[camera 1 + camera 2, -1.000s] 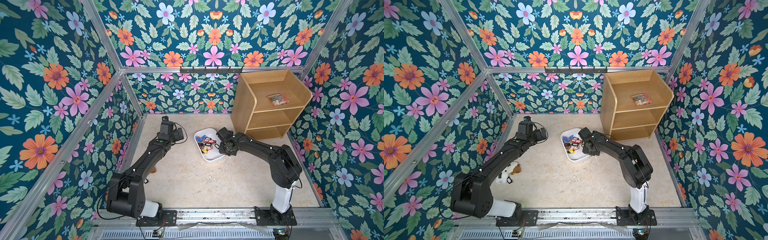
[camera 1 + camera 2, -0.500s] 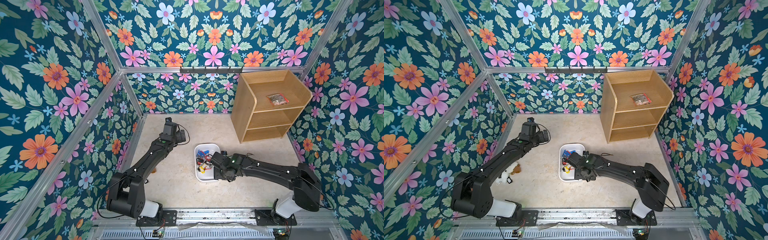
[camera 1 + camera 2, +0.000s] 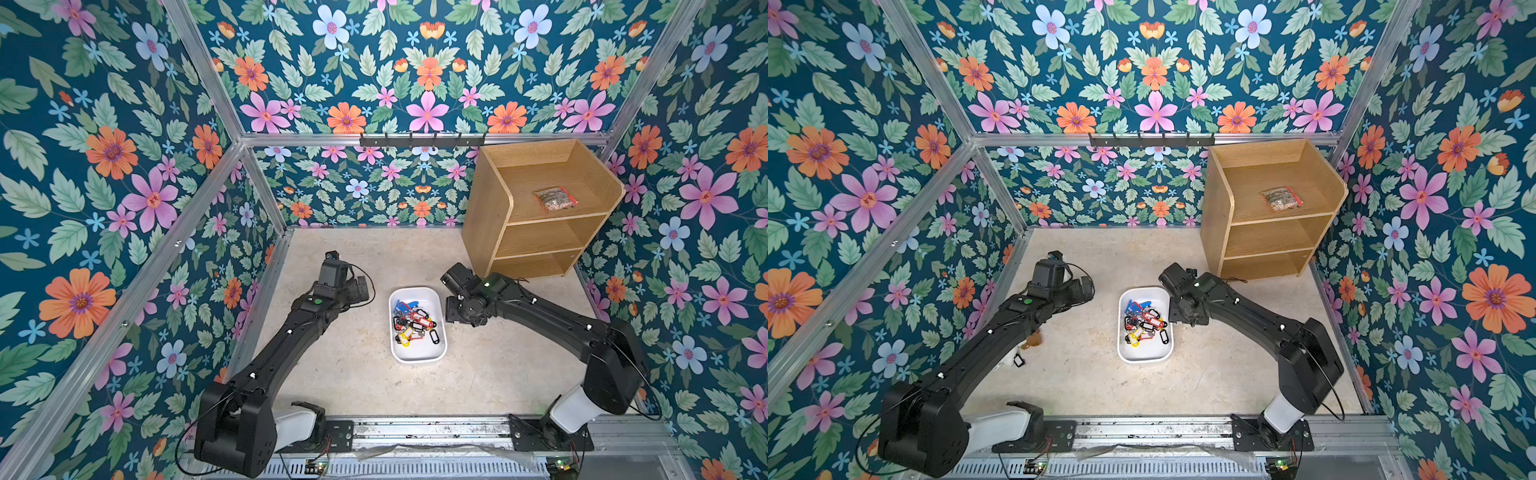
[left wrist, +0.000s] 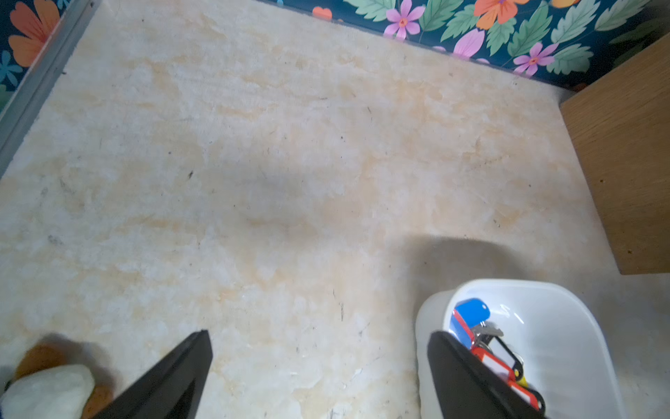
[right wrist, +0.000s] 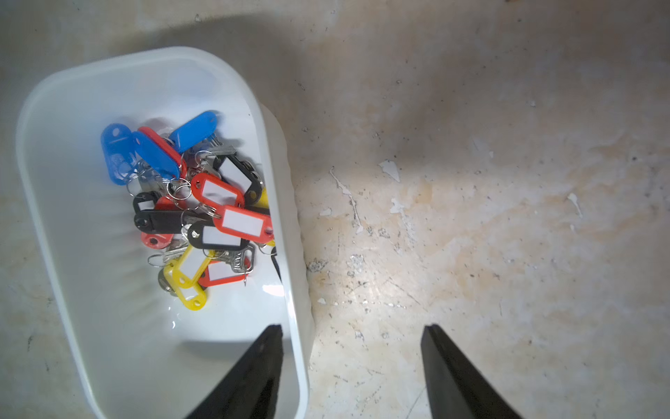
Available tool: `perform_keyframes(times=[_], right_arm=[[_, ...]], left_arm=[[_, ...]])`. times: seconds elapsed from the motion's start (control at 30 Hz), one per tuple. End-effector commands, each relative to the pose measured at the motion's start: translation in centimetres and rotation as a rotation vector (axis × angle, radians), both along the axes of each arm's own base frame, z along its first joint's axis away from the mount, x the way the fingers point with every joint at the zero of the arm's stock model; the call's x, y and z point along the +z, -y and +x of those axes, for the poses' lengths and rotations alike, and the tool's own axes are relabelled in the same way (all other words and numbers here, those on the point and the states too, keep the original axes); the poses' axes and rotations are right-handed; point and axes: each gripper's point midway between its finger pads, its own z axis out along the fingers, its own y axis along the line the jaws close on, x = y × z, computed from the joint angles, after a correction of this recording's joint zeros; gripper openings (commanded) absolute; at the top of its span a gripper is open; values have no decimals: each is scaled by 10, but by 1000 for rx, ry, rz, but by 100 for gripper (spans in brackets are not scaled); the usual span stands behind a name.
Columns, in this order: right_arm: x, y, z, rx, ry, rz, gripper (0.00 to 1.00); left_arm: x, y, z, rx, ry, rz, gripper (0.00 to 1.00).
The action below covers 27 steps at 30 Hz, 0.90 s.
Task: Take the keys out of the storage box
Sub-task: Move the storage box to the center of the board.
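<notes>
White storage box (image 5: 83, 235) of keys (image 5: 203, 203), its edge below spread right fingers (image 5: 253, 377)

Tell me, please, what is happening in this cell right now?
A white box on the floor holds a pile of tagged keys. The right end effector is open at the box's side wall, gripping nothing. The left end effector is open and empty beside the box.

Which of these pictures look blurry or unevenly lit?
Right wrist view: bright patch on the floor, dark shadow beyond the white box, a glint inside it. Left wrist view: soft all over, grey shadow beside the box. Both top views: sharp, evenly lit.
</notes>
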Motion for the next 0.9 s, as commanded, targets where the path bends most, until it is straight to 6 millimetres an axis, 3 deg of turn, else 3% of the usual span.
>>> perform_keyframes(times=[0.0,0.2,0.37,0.47,0.87], right_arm=[[-11,-23,8,112,-23,25,64],[-33,-39,17,140,-58,24,56],[-55,-37,14,145,-103,-14,34],[-55,-32,7,131,-108,-17,25],[-49,-19,-43,124,-101,-48,8]], left_arm=[[1,1,-5,-11,-11,-1,99],[-10,2,-5,-16,-45,4,99],[-12,3,-5,-20,-55,5,99],[-14,3,-6,-18,-59,6,99],[-20,6,-6,-28,-77,5,99]])
